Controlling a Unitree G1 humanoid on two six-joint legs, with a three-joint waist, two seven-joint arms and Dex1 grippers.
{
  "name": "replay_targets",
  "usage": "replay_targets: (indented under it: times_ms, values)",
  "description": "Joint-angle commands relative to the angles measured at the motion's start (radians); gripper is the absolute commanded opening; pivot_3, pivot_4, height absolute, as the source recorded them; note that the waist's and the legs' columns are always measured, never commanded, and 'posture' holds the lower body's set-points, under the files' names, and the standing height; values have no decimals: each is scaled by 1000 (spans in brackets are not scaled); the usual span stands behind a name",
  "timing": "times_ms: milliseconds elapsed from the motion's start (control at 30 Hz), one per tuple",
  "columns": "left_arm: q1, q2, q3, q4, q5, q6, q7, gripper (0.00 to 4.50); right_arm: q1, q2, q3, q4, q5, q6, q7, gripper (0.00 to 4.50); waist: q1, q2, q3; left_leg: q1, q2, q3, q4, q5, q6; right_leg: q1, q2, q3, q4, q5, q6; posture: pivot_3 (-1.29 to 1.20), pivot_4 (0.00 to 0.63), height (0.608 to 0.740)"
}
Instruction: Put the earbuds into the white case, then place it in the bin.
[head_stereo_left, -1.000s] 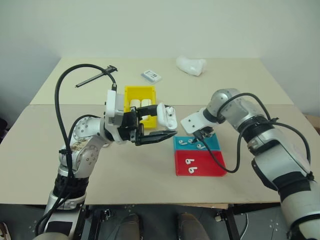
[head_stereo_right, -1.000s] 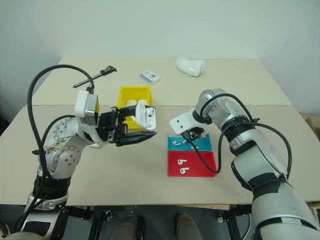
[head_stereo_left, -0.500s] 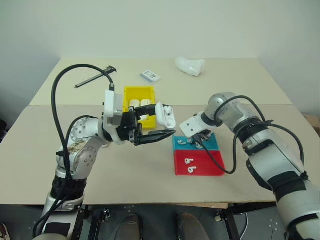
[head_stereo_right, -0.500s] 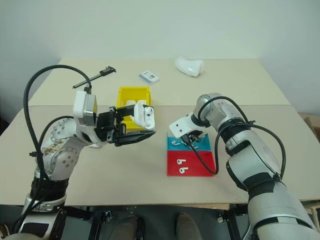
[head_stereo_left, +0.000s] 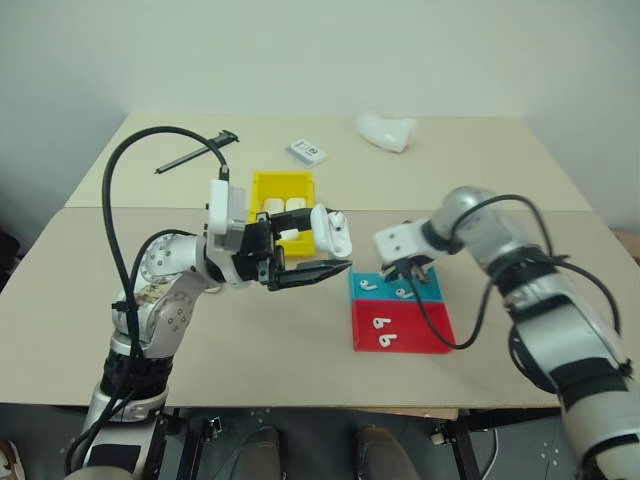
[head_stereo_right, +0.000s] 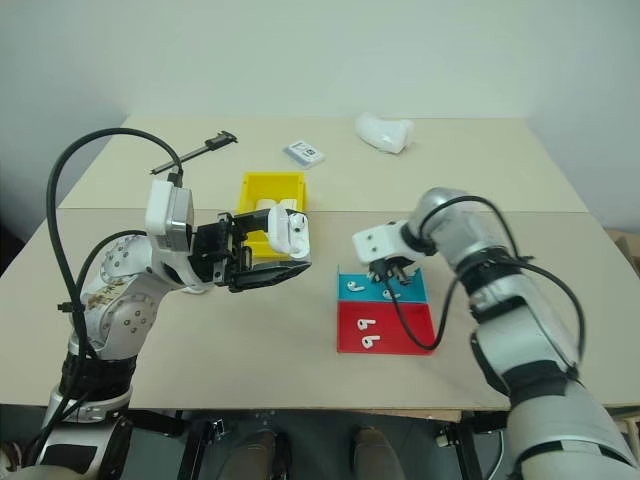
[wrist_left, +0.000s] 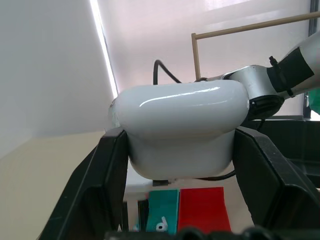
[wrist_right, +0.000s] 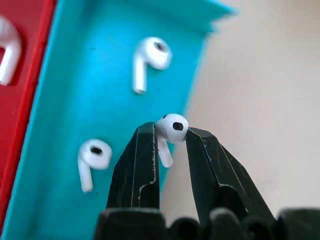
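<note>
Beige bench fills your view, with the red tray nearest you, two earbuds lying in it. Just beyond it, touching, sits the teal tray, where two more earbuds rest. Your right tool hangs over that tray's edge, its fingers nearly together and pinching one earbud by the head, stem pointing down between them. To the left, at about the same depth, your left tool is raised off the bench and clamped tight on the white case, lid tipped open. Behind it stands the yellow bin, with three white cases already inside. Farther back lie a small boxed card and a black-handled tool, and near the far edge a lumpy white object.
</note>
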Motion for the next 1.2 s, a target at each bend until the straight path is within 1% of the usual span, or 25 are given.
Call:
replay_targets:
  times_ms: [33,67,167,267,367,467,600,733,900,1100,1167,1200]
  values:
    - [-39,-12,-2,13,-8,-25,-20,2808,93,-57,-243,-338,248,331,-11,613,-1,0,0,0,0,0,0,0,0,0,0,0,0,0,0,0,150,740]
    - [-45,-14,-4,22,-8,-26,-28,2808,142,-60,-327,-447,337,431,-37,613,-1,0,0,0,1,-1,0,0,0,0,0,0,-1,0,0,0,150,740]
    - [-62,-14,-4,50,-8,-24,-52,2808,235,-62,-519,-697,564,709,-113,613,-7,0,0,1,1,-2,0,0,0,1,0,0,-1,0,0,0,150,740]
    - [-84,-19,-12,85,0,-26,-73,2808,283,-37,-677,-895,815,973,-220,613,-8,0,0,1,0,-3,0,0,0,1,0,0,1,0,0,0,150,740]
    - [-100,-30,-21,103,4,-25,-82,2808,301,27,-780,-1040,1039,1142,-373,613,-11,0,0,3,0,-4,0,0,0,2,1,1,1,0,0,0,150,740]
    - [-111,-41,-29,108,7,-21,-84,2808,319,101,-804,-1162,1195,1231,-549,613,-12,0,0,3,0,-5,0,0,0,2,1,1,1,0,0,0,150,740]
    - [-122,-46,-32,115,7,-19,-89,2808,359,156,-763,-1247,1287,1244,-706,613,-10,0,0,0,0,-5,0,0,0,1,1,1,0,0,0,0,150,740]
    - [-131,-47,-30,127,8,-20,-95,2808,377,156,-713,-1255,1325,1225,-779,613,-10,0,0,0,0,-5,0,0,1,1,1,1,-2,0,1,0,150,740]
    - [-131,-47,-26,130,10,-25,-97,2808,398,124,-657,-1270,1345,1199,-795,613,-10,0,0,0,0,-6,0,0,1,1,1,0,-2,0,1,0,150,740]
    - [-121,-48,-25,114,12,-24,-90,2808,429,75,-612,-1286,1341,1157,-778,613,-10,0,0,-1,0,-6,0,0,1,1,1,0,-2,0,2,0,150,740]
    - [-119,-48,-25,111,12,-24,-88,2808,436,61,-591,-1286,1321,1141,-778,1338,-10,0,0,-1,0,-6,0,0,1,1,1,0,-2,0,2,0,150,740]
    - [-118,-48,-25,109,11,-23,-88,2808,439,54,-584,-1286,1317,1133,-777,1600,-11,0,0,-1,0,-6,0,0,1,1,1,0,-2,0,2,0,150,740]
